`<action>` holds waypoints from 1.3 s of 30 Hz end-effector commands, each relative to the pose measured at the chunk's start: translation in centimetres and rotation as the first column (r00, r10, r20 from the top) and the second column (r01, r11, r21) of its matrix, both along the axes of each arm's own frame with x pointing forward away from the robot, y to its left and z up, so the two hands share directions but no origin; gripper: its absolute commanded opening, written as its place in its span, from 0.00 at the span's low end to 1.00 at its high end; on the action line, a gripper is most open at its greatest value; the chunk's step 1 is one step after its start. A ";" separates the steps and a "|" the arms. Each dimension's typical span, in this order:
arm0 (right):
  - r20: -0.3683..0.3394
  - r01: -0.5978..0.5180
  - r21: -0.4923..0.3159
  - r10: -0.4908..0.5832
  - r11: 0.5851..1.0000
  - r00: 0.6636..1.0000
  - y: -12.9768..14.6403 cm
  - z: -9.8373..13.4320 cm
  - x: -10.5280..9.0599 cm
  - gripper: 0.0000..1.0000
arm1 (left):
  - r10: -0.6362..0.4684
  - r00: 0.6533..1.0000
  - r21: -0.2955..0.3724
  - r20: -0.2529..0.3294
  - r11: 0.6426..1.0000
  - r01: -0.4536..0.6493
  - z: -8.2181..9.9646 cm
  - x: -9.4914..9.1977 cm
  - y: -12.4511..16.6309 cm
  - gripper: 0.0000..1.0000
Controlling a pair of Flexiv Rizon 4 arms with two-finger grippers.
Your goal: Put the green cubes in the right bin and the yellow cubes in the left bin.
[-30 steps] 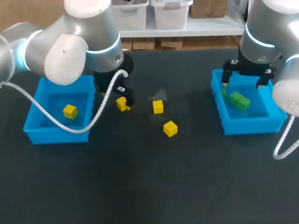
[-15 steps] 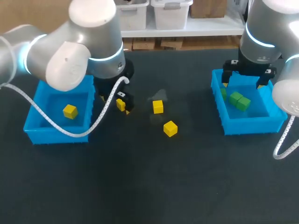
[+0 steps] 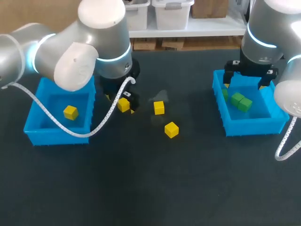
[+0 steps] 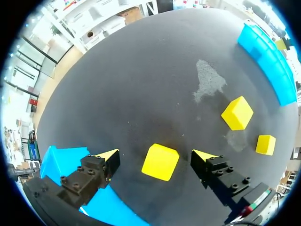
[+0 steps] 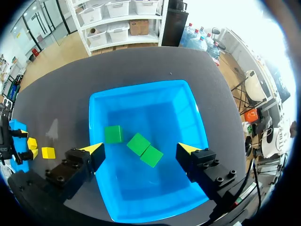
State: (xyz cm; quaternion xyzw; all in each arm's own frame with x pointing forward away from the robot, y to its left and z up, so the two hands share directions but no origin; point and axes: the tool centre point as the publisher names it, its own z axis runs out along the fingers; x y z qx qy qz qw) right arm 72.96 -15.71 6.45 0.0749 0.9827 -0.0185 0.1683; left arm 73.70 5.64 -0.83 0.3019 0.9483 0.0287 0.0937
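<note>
My left hand [image 4: 156,156] is released, its fingers wide apart. A yellow cube [image 4: 160,162] lies on the table [image 4: 141,84] between them, touching neither. I judge it light, stiff and rather smooth, so I would take it by two flat opposite faces.

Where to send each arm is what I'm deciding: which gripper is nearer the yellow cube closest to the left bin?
Left. The left gripper straddles that yellow cube, open fingers either side; the right gripper hangs over the right bin, across the table.
</note>
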 end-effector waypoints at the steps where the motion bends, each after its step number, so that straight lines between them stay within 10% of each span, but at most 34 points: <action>1: 0.003 0.000 0.001 0.000 1.000 1.000 -0.1 0.0 -0.1 1.00 | -0.004 1.000 -0.007 -0.006 1.000 0.004 -0.2 0.2 -0.3 0.00; 13: 0.003 0.000 0.001 0.000 1.000 1.000 -0.1 0.0 -0.1 1.00 | 0.034 0.999 -0.029 -0.014 0.999 -0.035 0.3 -0.4 0.5 0.00; 29: 0.003 0.000 0.001 0.000 1.000 1.000 -0.1 0.0 -0.1 1.00 | 0.219 0.968 -0.226 0.120 0.956 -0.188 11.2 1.4 5.0 0.00; 39: 0.003 0.000 0.001 0.000 1.000 1.000 -0.1 0.0 -0.1 1.00 | 0.375 0.913 -0.199 0.158 0.918 -0.343 12.1 1.2 12.9 0.00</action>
